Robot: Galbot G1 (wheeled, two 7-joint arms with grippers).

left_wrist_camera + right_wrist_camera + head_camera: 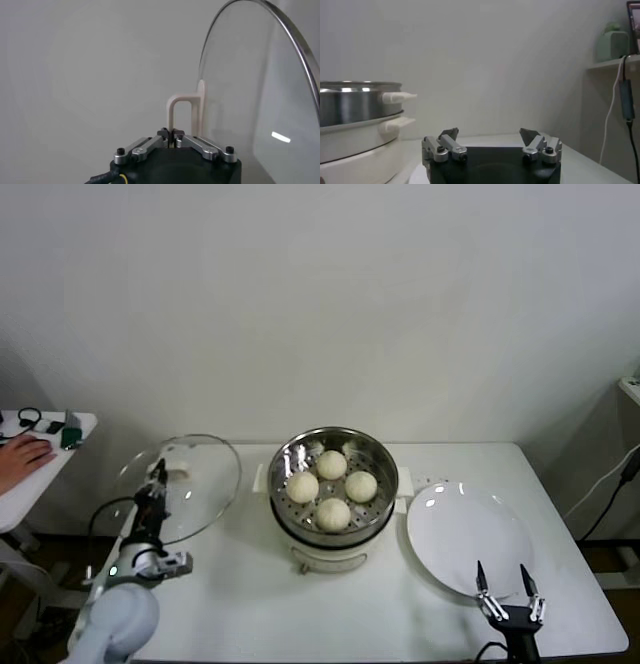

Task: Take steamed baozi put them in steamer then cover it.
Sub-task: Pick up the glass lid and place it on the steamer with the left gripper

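Several cream-white baozi (332, 486) lie in the shiny steamer (290, 514) at the table's middle. The steamer (355, 102) also shows in the right wrist view, on its cream base. My left gripper (158, 478) is shut on the cream handle (176, 112) of the glass cover (205, 474). It holds the cover (260, 100) tilted on edge above the table, left of the steamer. My right gripper (507, 581) stands open and empty at the near edge of the white plate (470, 536). Its fingers (451, 135) are spread wide with nothing between them.
A side table (30, 474) at far left carries small items, and a person's hand (20, 456) rests on it. A cable (610, 494) hangs at the right beyond the table edge. A shelf with a green object (612, 42) stands at the right wall.
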